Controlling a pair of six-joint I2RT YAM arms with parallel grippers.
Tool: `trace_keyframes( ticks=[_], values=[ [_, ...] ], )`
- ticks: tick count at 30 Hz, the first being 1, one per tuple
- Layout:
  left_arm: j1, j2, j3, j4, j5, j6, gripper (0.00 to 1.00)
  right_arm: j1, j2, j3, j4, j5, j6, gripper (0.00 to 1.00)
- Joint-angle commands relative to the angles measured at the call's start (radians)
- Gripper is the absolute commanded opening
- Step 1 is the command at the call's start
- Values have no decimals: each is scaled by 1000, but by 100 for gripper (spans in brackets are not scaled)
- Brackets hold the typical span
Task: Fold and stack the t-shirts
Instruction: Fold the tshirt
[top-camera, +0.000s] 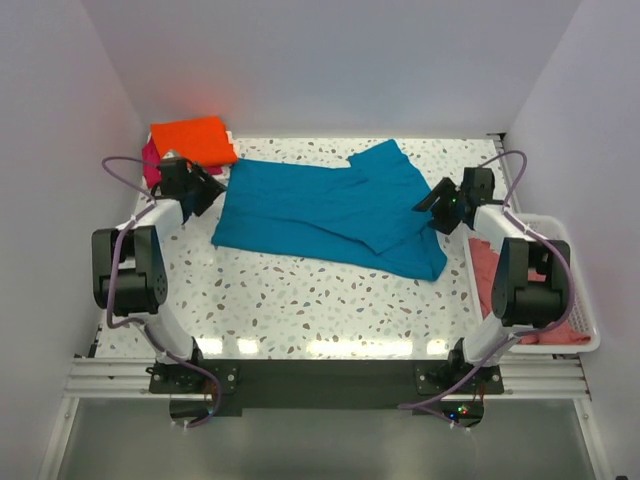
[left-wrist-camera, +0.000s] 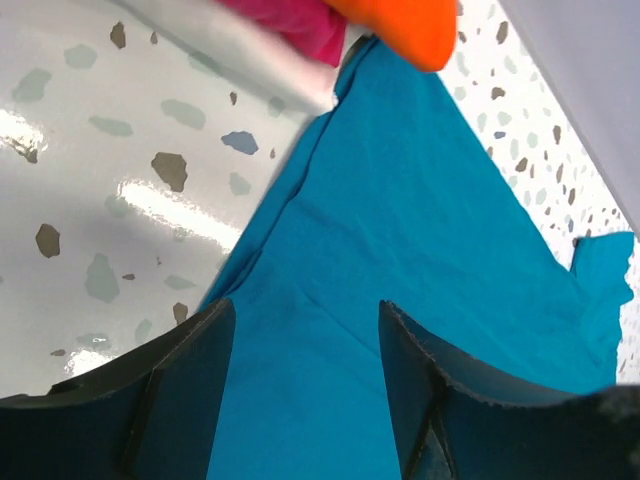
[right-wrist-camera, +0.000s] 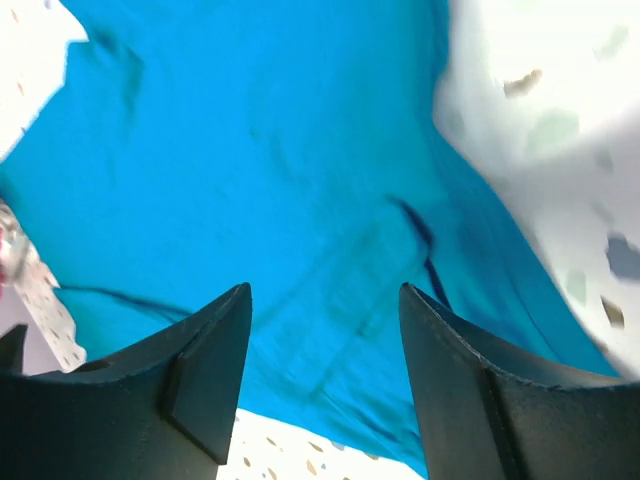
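The teal blue t-shirt (top-camera: 320, 210) lies spread across the far middle of the table, partly folded, with a flap doubled over on its right half. My left gripper (top-camera: 212, 182) is open and empty at its left edge; the left wrist view shows the teal cloth (left-wrist-camera: 400, 200) between the fingers. My right gripper (top-camera: 428, 205) is open and empty over its right edge, above the cloth (right-wrist-camera: 260, 150). A folded orange t-shirt (top-camera: 192, 138) lies on a magenta one (top-camera: 150, 162) at the far left corner. A salmon pink t-shirt (top-camera: 490, 270) lies in the basket.
A white mesh basket (top-camera: 580, 300) stands off the table's right edge. The orange shirt (left-wrist-camera: 405, 25) and the magenta shirt (left-wrist-camera: 295, 25) sit just beyond the teal shirt's left corner. White walls close in the back and sides.
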Motion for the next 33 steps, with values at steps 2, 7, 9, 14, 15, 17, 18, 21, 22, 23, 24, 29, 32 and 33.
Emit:
trace_keyframes(
  ticks=[2,7,9,14,15,17,18,21,22,23,24,29,32,33],
  values=[
    [-15,-109,14,-29,-27,45,65,-6,7,95,-39,16,-33,64],
    [-129,-249,-129,-25,-134,47,58,52,-116,-16,-42,107,-48,61],
    [-194,-270,-161,-52,-169,22,51,102,-180,-93,-29,132,-50,58],
    [-260,-323,-302,56,-197,-50,43,256,-222,-175,-8,220,-27,55],
    [-262,-324,-310,58,-202,-53,43,271,-213,-178,4,226,-21,55],
    [-266,-318,-322,55,-211,-58,40,322,-200,-181,9,252,-14,55],
    [-268,-316,-327,58,-214,-61,40,336,-185,-181,18,255,-10,55],
    [-269,-307,-354,75,-226,-76,39,380,-156,-169,23,272,4,55],
    [-269,-303,-356,75,-231,-79,39,389,-142,-165,23,272,9,55],
    [-269,-298,-357,73,-232,-79,39,405,-138,-162,29,272,15,55],
    [-269,-289,-357,73,-234,-81,39,408,-130,-161,30,288,18,55],
    [-269,-283,-356,70,-234,-79,38,426,-81,-152,56,281,41,55],
    [-269,-281,-354,69,-237,-76,38,432,-55,-146,75,287,55,54],
    [-269,-281,-354,69,-237,-76,38,432,-49,-142,81,287,56,53]
  ],
)
